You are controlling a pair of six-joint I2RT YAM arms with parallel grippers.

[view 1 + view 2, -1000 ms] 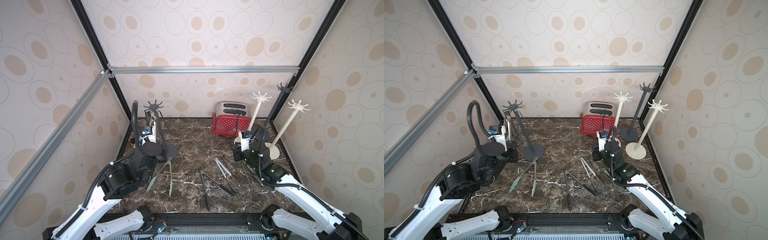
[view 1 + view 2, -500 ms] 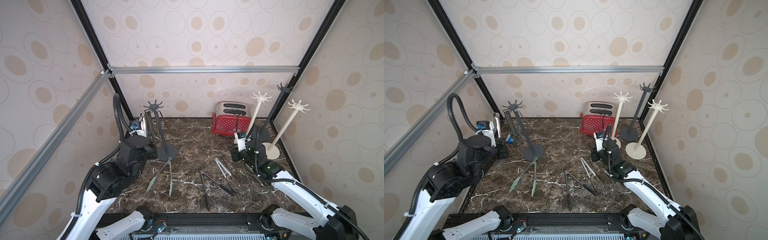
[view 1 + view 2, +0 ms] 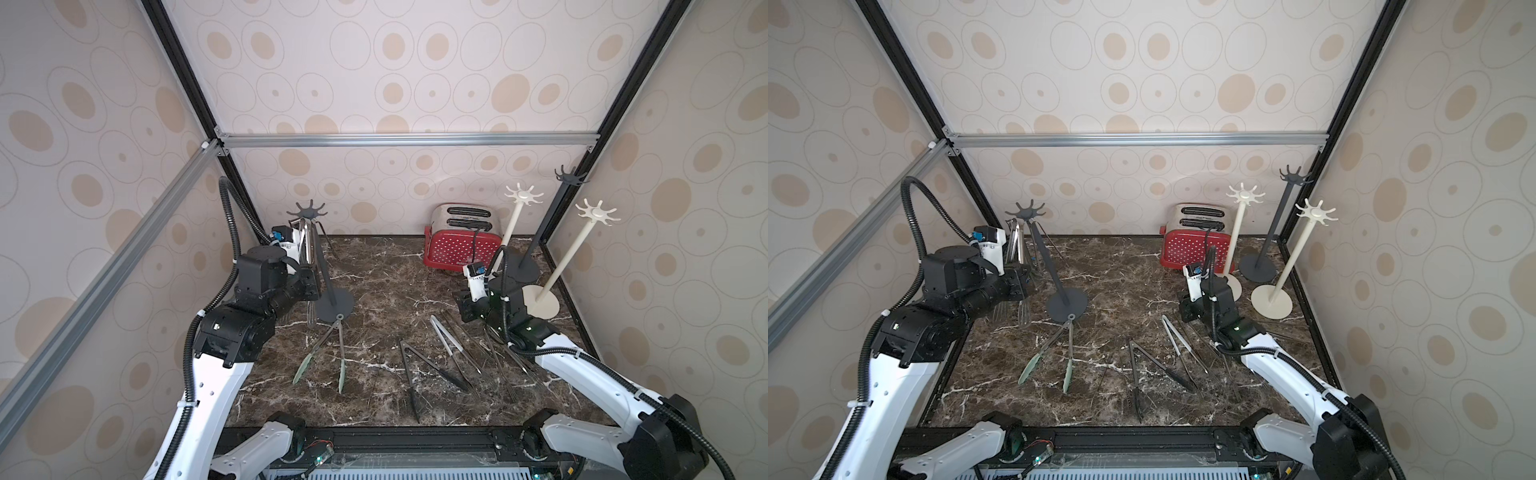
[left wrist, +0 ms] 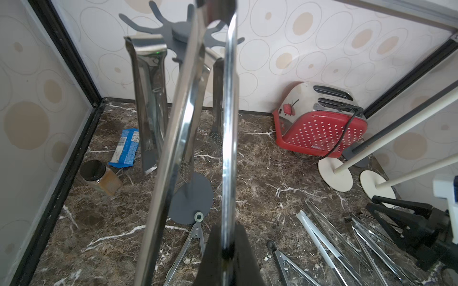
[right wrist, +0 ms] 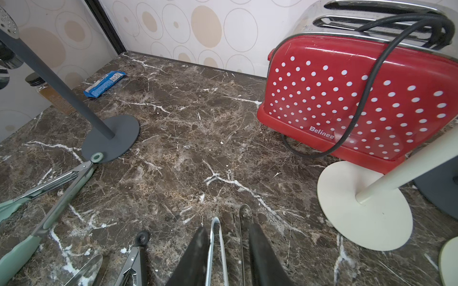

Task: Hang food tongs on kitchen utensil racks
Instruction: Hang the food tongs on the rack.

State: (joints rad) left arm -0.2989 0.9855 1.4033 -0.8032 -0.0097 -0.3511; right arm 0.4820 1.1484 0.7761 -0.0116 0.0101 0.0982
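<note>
The shiny tongs (image 4: pixel 229 123) run past the left wrist view's edge and cover part of the grey rack (image 4: pixel 178 32). Of the right gripper (image 5: pixel 225 235), only fingertips show.

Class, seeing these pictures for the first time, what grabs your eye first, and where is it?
The red toaster with white dots stands out at the back wall. On the left, the left gripper holds shiny steel tongs up beside a dark grey rack, and more tongs lie scattered at the front.
</note>
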